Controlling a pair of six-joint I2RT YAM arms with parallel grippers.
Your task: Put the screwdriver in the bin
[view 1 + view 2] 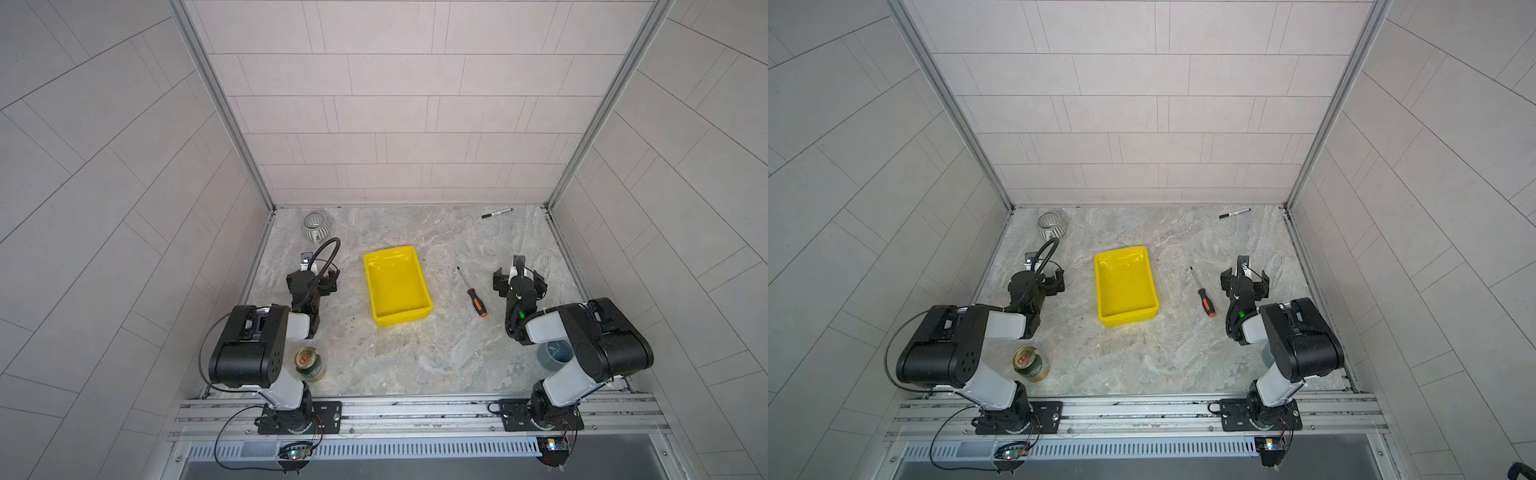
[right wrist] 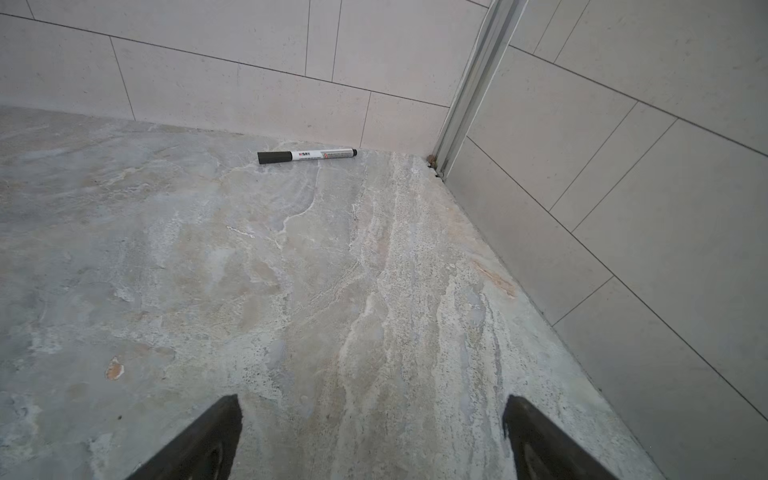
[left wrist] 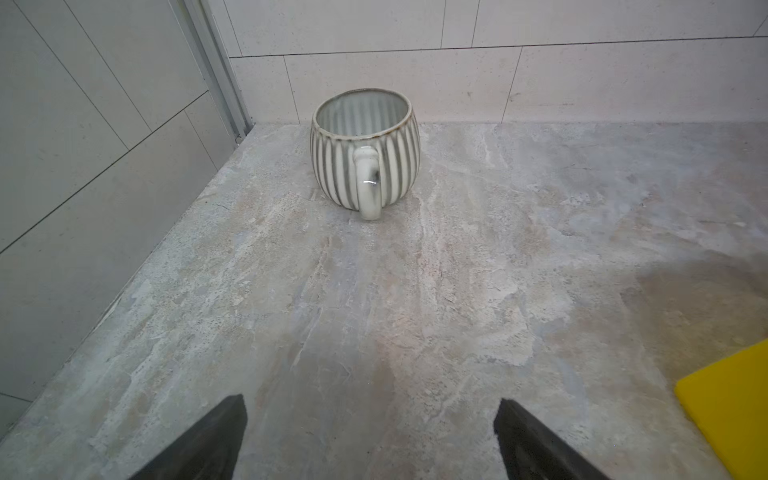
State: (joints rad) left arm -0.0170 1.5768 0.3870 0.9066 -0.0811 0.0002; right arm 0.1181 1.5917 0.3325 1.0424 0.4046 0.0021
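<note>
- Top views: the screwdriver (image 1: pixel 472 293) lies flat on the counter (image 1: pixel 415 357), in the gap between the bin (image 1: pixel 419 308) and the right gripper (image 1: pixel 518 277). It is just beside that gripper and clear of the bin's right rim, touching neither. Its tip points toward the back edge and its handle toward the front edge. The bin sits near the counter's middle with nothing in it. So the task is not yet begun: pickup, carry and drop all remain.
- Top views, continued: the left gripper (image 1: pixel 316 277) rests on the far side of the bin from the tool, well apart from it. A ribbed cup (image 1: pixel 315 226) stands by the back-left corner, a marker pen (image 1: pixel 497 213) near the back-right corner, a green can (image 1: pixel 308 363) by the front-left edge.
- Left wrist view: the left fingers (image 3: pixel 208 440) are spread wide over bare counter, gripping nothing; a corner of the bin and the ribbed cup show.
- Right wrist view: the right fingers (image 2: pixel 203 440) are likewise spread and empty; only the marker pen appears, and the screwdriver is outside this view. In my judgement the right arm is the better placed to fetch it.
</note>
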